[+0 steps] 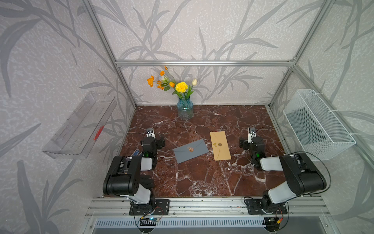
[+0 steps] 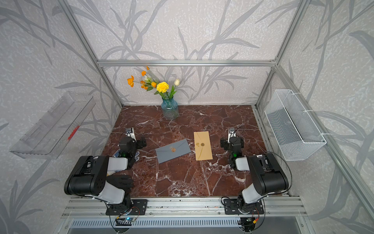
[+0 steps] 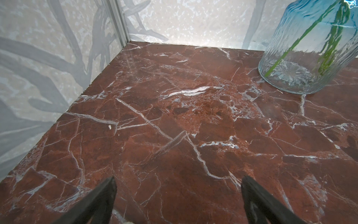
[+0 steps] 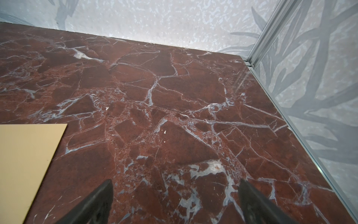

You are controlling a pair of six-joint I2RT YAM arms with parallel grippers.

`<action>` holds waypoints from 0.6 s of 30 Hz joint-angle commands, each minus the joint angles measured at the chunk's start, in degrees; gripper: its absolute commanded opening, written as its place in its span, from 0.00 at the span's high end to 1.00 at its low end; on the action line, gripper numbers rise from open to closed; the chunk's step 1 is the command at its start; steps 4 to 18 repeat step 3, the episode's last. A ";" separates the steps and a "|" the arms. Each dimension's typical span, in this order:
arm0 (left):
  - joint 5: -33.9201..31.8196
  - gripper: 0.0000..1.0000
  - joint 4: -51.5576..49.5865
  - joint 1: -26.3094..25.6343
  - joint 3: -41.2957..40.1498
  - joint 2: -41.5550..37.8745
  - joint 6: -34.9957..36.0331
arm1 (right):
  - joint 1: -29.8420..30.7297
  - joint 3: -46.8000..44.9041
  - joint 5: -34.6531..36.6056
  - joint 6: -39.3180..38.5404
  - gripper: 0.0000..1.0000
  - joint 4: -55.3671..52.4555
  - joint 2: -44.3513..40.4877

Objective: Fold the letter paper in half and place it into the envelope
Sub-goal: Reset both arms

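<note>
Top views both: grey envelope [image 1: 191, 151] and tan paper [image 1: 220, 145] flat on table [image 1: 202, 182], just beside each other. Left gripper [image 3: 178, 180], right gripper [image 4: 175, 183] spread wide, empty. Risks: flat paper skids on slick top under pinch; crooked fold; gloved hand [image 1: 146, 181] by left arm [image 1: 125, 178] gets struck.

I'm looking into a lab cell staged like a home. It has an aluminium frame [image 1: 202, 63], wallpaper panels [image 1: 202, 30], a marble counter [image 1: 202, 178] and a flower vase [image 1: 185, 110].

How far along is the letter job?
Nothing looks done: the grey-blue paper envelope and tan paper envelope lie shut, apart, on the red marble table. Nothing is in hand: both arms' jaws stand open, empty. Folding and inserting remain; no letter sheet clearly shows.
</note>
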 commanded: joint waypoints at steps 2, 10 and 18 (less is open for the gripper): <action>0.41 0.00 -0.29 -0.08 1.16 -0.78 0.75 | -0.21 0.87 0.06 -0.29 0.01 1.04 -0.95; 0.40 0.00 -0.72 -0.15 1.25 -0.88 0.65 | -0.20 0.92 0.07 -0.25 0.01 1.04 -0.95; 0.40 0.00 -0.72 -0.15 1.25 -0.88 0.65 | -0.20 0.92 0.07 -0.25 0.01 1.04 -0.95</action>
